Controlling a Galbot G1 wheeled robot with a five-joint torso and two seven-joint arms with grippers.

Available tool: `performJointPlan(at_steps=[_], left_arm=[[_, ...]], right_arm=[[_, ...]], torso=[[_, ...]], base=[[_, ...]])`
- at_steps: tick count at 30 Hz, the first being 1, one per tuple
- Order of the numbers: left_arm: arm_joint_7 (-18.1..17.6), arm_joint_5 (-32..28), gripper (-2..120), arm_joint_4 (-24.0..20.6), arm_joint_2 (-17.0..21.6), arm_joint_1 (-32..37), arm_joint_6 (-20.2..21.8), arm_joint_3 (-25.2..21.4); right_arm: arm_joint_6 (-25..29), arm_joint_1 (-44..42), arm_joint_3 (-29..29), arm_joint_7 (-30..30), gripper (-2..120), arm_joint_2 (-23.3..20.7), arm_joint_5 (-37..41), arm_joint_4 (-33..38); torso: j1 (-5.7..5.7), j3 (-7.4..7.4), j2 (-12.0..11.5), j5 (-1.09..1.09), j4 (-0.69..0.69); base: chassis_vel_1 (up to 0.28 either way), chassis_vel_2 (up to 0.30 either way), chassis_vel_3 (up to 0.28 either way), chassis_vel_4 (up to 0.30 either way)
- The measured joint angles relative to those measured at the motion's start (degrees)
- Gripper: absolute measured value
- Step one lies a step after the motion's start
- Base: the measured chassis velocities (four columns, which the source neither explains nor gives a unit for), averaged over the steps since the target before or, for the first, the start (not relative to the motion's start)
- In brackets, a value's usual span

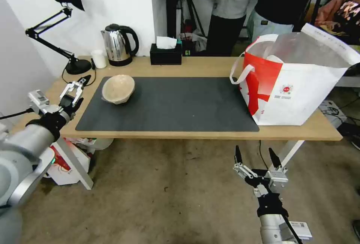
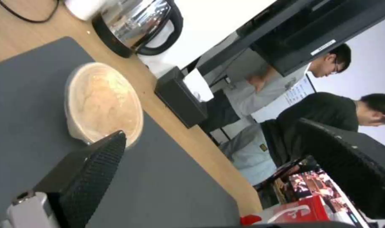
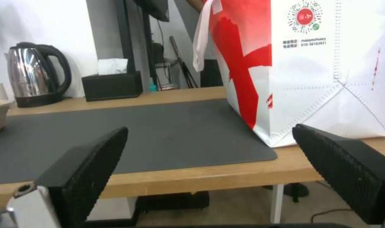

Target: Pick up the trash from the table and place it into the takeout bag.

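Left end effector [image 1: 78, 86] spread beside beige bowl [image 1: 118, 89]

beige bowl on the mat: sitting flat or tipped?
Tipped. The beige bowl leans on the dark mat, rim raised on one side, its opening facing the left gripper. Inside looks empty.

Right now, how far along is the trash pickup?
Only the beige fibre bowl remains on the table, tilted on the dark mat. Nothing is in hand: the left gripper is open beside the bowl at the mat's left edge; the right gripper is open, low in front of the table. Left: the bowl must go into the takeout bag; its contents aren't visible.
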Motion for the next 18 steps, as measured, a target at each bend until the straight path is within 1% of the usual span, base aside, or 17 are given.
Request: performJointPlan(at_steps=[3,6,8,10,12,18], left_arm=[[-0.1,-0.9,100,0.8,0.4,-1.1,0.4,0.7],[-1.1,-2.6,100,1.7,0.6,-2.5,1.5,1.5],[-1.7,-4.1,100,2.6,0.9,-3.9,3.1,2.3],[-2.0,-4.6,100,2.7,1.0,-4.2,3.6,2.5],[-3.4,-6.3,100,3.5,1.4,-5.7,5.6,3.4],[-4.5,-7.6,100,5.6,2.5,-7.7,7.0,5.1]], right_arm=[[0.0,0.0,0.0,0.0,100,0.0,0.0,0.0],[0.0,0.0,0.0,0.0,100,0.0,0.0,0.0],[0.0,0.0,0.0,0.0,100,0.0,0.0,0.0],[0.0,0.0,0.0,0.0,100,0.0,0.0,0.0],[0.0,0.0,0.0,0.0,100,0.0,0.0,0.0],[0.0,0.0,0.0,0.0,100,0.0,0.0,0.0]], torso=[[0.0,0.0,0.0,0.01,0.0],[0.0,0.0,0.0,0.0,0.0],[0.0,0.0,0.0,0.0,0.0],[0.0,0.0,0.0,0.0,0.0],[0.0,-0.01,0.0,0.01,0.0],[0.0,-0.01,0.0,0.0,0.0]], base=[[0.0,0.0,0.0,0.0],[0.0,0.0,0.0,0.0],[0.0,0.0,0.0,0.0],[0.0,0.0,0.0,0.0],[0.0,0.0,0.0,0.0],[0.0,0.0,0.0,0.0]])
